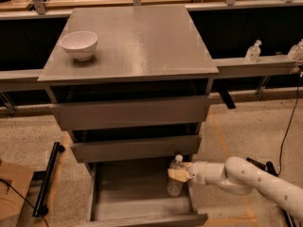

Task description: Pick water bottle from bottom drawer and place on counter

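Now | end effector (180, 174) clamped on water bottle (174, 187) | at bottom drawer (142, 220)

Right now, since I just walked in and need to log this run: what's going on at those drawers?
The robot's arm reaches in from the right, and its gripper is closed on the water bottle at the right side of the open bottom drawer. The bottle is upright, its white cap close under the middle drawer's front. It is not yet on the counter, where a white bowl sits near the left edge.
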Controlling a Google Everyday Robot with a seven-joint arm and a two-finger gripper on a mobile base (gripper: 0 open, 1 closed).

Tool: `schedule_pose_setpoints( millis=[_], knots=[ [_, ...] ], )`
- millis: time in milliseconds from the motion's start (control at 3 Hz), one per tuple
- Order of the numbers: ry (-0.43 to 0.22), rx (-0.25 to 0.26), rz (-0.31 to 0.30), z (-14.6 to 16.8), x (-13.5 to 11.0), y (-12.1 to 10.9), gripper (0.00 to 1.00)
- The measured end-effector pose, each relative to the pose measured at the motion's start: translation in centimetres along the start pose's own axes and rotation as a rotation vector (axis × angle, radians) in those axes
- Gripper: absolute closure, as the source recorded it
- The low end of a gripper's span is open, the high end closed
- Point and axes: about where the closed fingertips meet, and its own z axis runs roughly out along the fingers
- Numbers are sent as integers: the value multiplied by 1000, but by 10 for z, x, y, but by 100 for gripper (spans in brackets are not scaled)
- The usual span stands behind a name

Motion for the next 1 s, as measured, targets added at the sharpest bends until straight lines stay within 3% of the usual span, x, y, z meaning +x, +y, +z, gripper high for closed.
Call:
schedule_pose_setpoints(
  millis=[333, 667, 1000],
  knots=[
    [-10, -2, -101, -58, -63, 14, 100],
    [-21, -12, -101, -58, -67, 9, 100],
    [0, -14, -159, -78, -86, 24, 100]
  ],
)
